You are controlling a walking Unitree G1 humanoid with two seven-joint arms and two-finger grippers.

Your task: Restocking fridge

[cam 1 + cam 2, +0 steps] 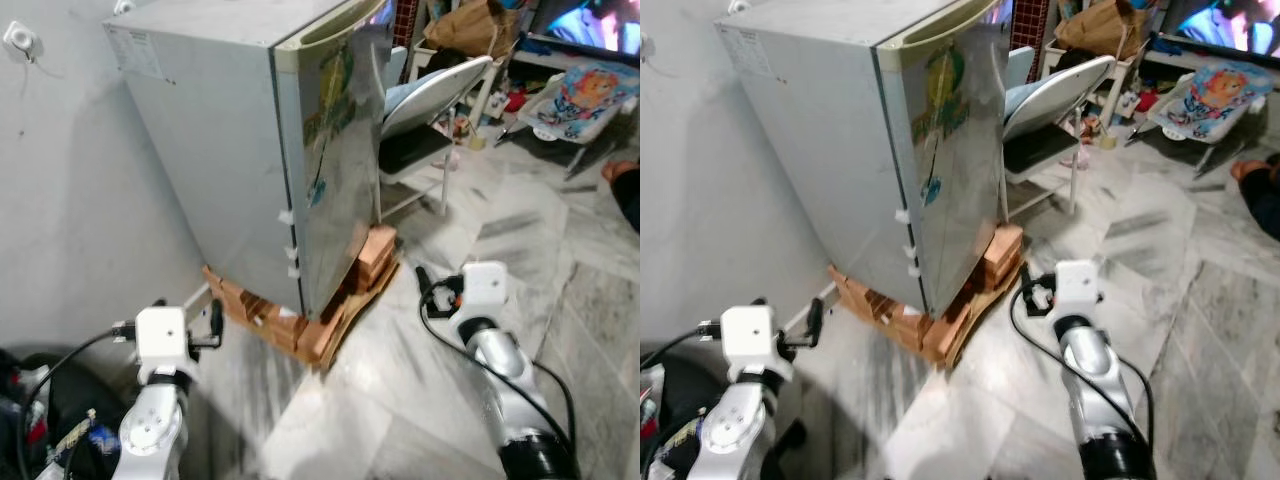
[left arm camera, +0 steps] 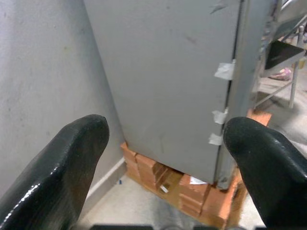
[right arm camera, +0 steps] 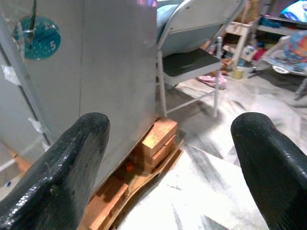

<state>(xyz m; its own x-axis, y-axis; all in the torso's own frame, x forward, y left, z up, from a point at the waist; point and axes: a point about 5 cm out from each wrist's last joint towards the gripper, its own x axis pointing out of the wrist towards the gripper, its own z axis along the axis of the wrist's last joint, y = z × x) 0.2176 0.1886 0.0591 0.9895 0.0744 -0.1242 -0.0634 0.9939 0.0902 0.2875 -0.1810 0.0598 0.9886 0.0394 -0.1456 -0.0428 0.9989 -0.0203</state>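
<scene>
Left eye view puts both silver arms at the bottom of the frame, raised over a grey-veined marble floor (image 1: 420,400). The left claw (image 2: 165,143) sits at the lower left with its black fingers (image 2: 72,163) spread wide and holding nothing; the right claw (image 3: 170,143) sits at the lower right, likewise spread and empty. Black cables loop beside each wrist.

Just beyond the claws, in the middle of the frame, a stack of orange bricks (image 1: 300,325) rests on the floor on a sheet of cardboard (image 1: 350,310). The grey fridge (image 1: 230,150) stands on these bricks with its door shut, filling the upper left and centre. Bits of white tape (image 2: 224,71) stick along the seam of the door, and coloured stickers (image 1: 330,95) mark its front. A plain grey wall (image 1: 60,200) runs along the left, with a white socket (image 1: 20,40) at the upper left corner.

Behind the fridge, upper centre, a grey folding chair (image 1: 430,120) stands close to its door side. Farther off, at the upper right, lie a brown paper bag (image 1: 470,25), a baby bouncer with a colourful printed cover (image 1: 585,90) and a lit screen (image 1: 590,20) among household clutter.
</scene>
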